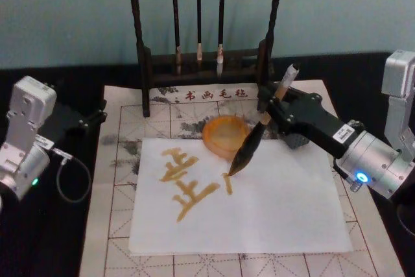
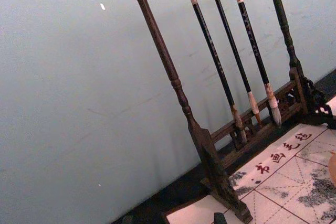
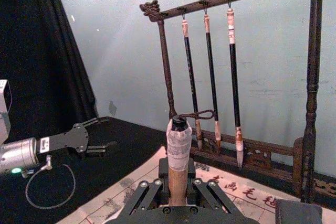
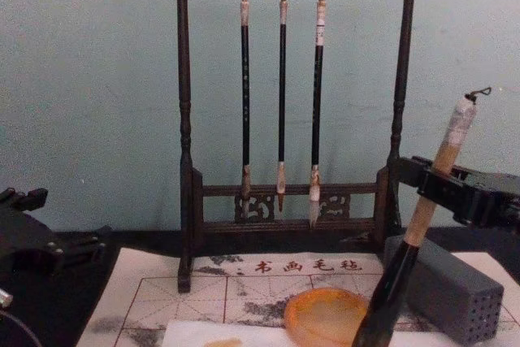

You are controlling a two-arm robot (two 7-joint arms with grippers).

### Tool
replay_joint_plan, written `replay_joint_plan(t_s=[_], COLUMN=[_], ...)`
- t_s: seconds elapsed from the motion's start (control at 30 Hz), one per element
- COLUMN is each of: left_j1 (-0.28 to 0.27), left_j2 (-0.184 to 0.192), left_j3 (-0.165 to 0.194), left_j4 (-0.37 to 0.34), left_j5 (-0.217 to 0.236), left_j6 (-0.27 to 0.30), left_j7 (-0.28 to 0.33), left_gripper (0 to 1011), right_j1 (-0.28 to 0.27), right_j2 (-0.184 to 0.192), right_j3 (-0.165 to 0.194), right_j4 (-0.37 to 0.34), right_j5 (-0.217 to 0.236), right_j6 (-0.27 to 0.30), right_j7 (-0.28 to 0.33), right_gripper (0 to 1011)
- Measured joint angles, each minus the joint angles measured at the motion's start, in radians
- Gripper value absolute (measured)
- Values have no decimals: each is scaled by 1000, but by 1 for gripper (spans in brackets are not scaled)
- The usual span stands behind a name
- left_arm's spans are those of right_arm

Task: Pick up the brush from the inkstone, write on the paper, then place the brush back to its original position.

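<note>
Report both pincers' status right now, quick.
Left pincer: open, empty, over the black table left of the mat.
Right pincer: shut on the brush handle.

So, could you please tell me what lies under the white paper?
A gridded felt mat; its border shows all around the paper, its middle is covered. On top: ochre strokes; the brush, held by the right pincer, points down at them. The left pincer idles beside the mat.

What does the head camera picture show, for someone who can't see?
The right gripper holds a big brush tilted, tip on white paper beside tan painted strokes. An orange dish sits just behind it; the left gripper rests at the left.
</note>
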Motion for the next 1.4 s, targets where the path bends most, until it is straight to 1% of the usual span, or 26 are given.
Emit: replay_joint_plan(t_s=[0.6, 1.4], left_j1=[0, 0], left_j2=[0, 0], left_j3=[0, 0], left_j4=[0, 0], left_j5=[0, 0], left_j6=[0, 0], left_j7=[0, 0], left_gripper=[1001, 1001], right_j1=[-24, -58], right_j2=[15, 33], right_j3=[18, 53], right_j4=[-17, -33], right_j5=[-3, -4], right_j6=[-3, -12], right_j7=[5, -4], right_gripper=[197, 195])
